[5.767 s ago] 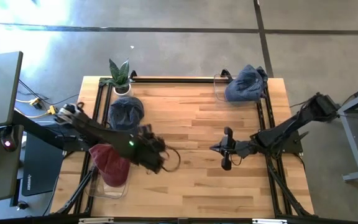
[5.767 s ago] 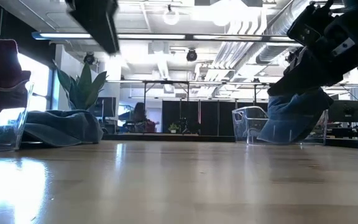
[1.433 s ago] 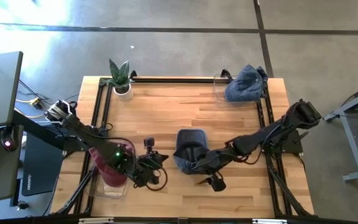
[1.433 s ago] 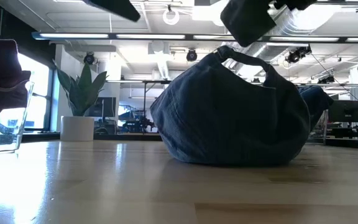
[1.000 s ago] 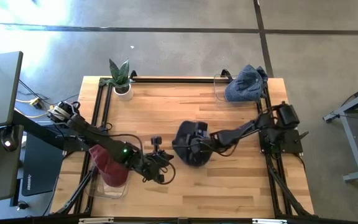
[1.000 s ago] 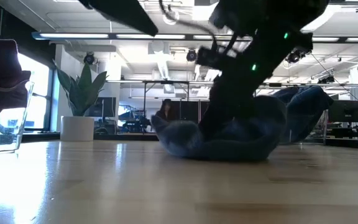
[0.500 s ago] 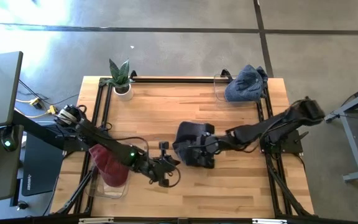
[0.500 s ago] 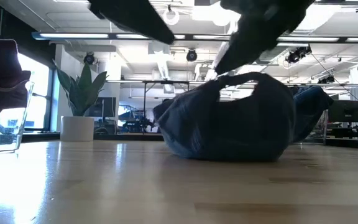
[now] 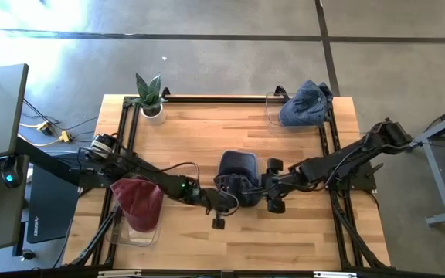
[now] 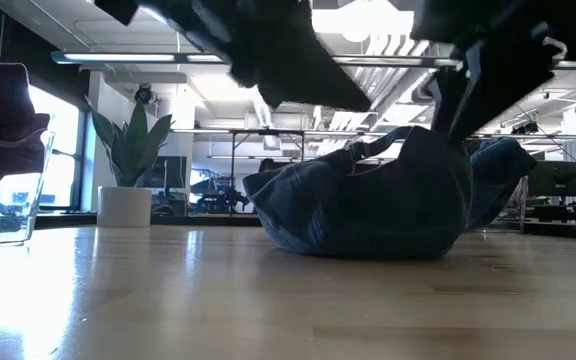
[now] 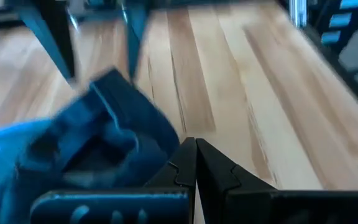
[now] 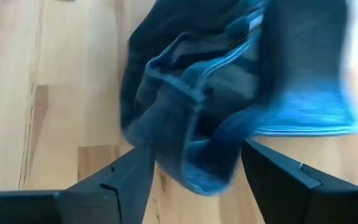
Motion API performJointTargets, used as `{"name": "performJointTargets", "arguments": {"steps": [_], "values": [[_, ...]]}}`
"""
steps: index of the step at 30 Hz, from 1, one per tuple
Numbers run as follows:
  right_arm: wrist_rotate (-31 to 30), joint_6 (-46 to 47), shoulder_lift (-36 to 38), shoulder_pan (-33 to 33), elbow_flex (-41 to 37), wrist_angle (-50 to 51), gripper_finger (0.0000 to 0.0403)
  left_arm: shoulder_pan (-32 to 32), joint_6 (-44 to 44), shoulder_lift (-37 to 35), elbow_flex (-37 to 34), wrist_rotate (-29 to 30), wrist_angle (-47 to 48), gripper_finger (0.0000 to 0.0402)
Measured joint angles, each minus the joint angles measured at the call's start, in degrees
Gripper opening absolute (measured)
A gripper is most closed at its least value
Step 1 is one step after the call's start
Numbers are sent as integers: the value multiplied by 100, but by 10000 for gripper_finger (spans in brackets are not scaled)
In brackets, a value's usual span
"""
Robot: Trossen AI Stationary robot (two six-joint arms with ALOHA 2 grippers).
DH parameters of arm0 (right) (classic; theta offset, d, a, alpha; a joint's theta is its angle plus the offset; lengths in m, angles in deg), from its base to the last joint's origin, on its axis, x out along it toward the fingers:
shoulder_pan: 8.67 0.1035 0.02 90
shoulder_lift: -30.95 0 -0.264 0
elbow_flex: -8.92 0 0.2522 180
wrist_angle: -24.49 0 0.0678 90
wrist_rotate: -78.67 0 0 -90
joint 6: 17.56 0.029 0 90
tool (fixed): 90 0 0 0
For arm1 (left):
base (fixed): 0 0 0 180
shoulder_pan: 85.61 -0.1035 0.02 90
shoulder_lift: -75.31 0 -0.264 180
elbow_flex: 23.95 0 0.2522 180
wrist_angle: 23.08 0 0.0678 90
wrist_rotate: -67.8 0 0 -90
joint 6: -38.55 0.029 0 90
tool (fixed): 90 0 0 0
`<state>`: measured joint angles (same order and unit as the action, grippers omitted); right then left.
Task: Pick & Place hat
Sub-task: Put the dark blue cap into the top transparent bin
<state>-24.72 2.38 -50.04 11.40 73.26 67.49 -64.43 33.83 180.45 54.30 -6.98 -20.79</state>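
A dark blue hat (image 9: pixel 238 168) lies on the wooden table's middle, rounded up on its underside in the low view (image 10: pixel 368 210). My left gripper (image 9: pixel 221 207) is shut, raised at the hat's near left side; its wrist view shows the shut tips (image 11: pixel 196 144) beside the hat's edge. My right gripper (image 9: pixel 272 194) is open at the hat's right side. In its wrist view (image 12: pixel 197 149) the two fingers stand wide apart, with the hat's near edge (image 12: pixel 197 177) between them. My left gripper's shut fingertips lie right beside the hat's edge (image 11: pixel 163 134), coming from the table's left; I cannot tell whether they touch it. My right gripper's open fingers (image 12: pixel 135 171) flank the hat's near edge from the table's right; I cannot tell whether they touch it.
A maroon hat (image 9: pixel 136 202) sits in a clear container at the near left edge. Another blue hat (image 9: pixel 304 104) rests on a clear container at the far right corner. A potted plant (image 9: pixel 150 96) stands at the far left. Black frame rails run along the table's sides.
My right gripper has drawn back off the hat toward the table's right edge. My left gripper has moved right, up to the hat's near left side. The hat, pressed flat a second ago, now stands rounded and higher in the same place.
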Motion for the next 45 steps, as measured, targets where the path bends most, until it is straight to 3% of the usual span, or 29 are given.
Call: {"name": "performJointTargets", "arguments": {"steps": [4, 10, 13, 17, 25, 30, 35, 39, 43, 45], "values": [[1024, -237, -4, -161, -701, -1518, 181, -199, -248, 197, 0, 96, 160, 1], [2498, -809, -4, -160, -1308, -3387, 28, -372, -630, 169, 11, 681, 815, 1], [2703, -827, -4, -99, -1326, -3628, 17, -373, -648, 179, 7, 690, 1154, 1], [2414, -221, -4, -169, -1320, -3738, 36, -363, -786, 173, 7, 777, 1636, 1], [1278, 1247, -4, -663, -1322, -2862, 9, -362, -1323, 173, 7, 1012, 2180, 1], [581, 1462, -4, -986, -1322, -2376, 15, -357, -1353, 173, 7, 999, 2158, 1], [408, 1343, -84, -1195, -1322, -2311, 5, -357, -1525, 175, 99, 1107, 2312, 1], [528, 1138, -337, -1236, -1322, -2433, 12, -305, -1748, 43, 754, 1024, 3437, 1], [548, 985, -439, -1186, -1322, -2472, 6, -301, -2274, -3, 1369, 1526, 5333, 0], [549, 967, -437, -1132, -1322, -2486, 4, -392, -2552, -93, 1423, 1703, 5852, 0]]}}
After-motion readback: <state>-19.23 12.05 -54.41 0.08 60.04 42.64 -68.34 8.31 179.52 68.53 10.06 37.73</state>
